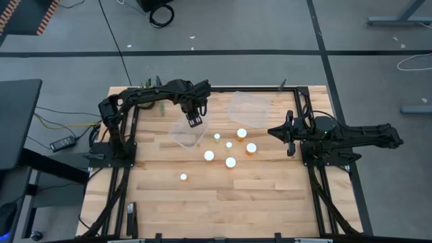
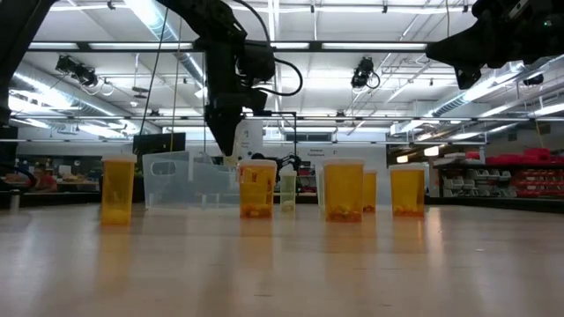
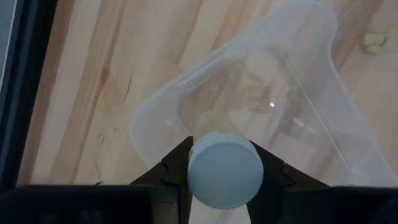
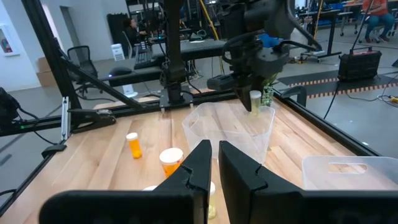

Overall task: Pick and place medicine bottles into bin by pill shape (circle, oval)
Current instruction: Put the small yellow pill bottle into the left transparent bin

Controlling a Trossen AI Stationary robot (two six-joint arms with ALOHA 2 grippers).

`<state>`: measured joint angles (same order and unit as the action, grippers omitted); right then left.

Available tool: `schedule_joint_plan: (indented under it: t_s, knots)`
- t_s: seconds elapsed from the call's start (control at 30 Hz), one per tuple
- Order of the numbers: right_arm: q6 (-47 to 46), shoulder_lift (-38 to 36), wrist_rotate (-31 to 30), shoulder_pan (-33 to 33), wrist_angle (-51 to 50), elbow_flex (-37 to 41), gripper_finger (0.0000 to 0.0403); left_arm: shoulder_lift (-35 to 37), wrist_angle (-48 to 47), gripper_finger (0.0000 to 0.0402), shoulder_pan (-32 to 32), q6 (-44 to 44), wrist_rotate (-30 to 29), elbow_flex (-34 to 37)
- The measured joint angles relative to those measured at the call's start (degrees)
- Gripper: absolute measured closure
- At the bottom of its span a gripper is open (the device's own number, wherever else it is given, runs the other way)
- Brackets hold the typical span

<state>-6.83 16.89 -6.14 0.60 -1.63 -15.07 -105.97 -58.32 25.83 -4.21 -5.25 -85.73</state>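
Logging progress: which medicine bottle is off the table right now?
The bottle clamped in the left gripper, hanging over the left clear bin. All the others stand on the tabletop.

1. Five small orange plastic bottles stood in a row on the pale wooden table (image 2: 282, 264): one far left (image 2: 117, 189), one near the middle (image 2: 256, 188), a wide one (image 2: 344, 190), one partly hidden behind it (image 2: 369, 191), and one on the right (image 2: 407, 190).
2. A thin pale bottle (image 2: 288, 190) stood farther back.
3. A clear plastic bin (image 2: 181, 180) sat behind them.
4. A dark robot arm (image 2: 231, 70) hung down over the bin.
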Motion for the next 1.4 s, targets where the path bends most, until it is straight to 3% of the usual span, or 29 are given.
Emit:
schedule_joint_plan:
  t_s: [0.77, 1.4]
  knots:
    - [0.0, 0.0, 0.0, 0.0, 0.0, 0.0, 0.0366, -10.1, 1.2, 0.0288, 1.7, -1.6, 1.0, 0.0]
    - [0.0, 0.0, 0.0, 0.0, 0.0, 0.0, 0.0366, -10.3, 1.4, 0.0266, 1.7, -1.4, 1.0, 0.0]
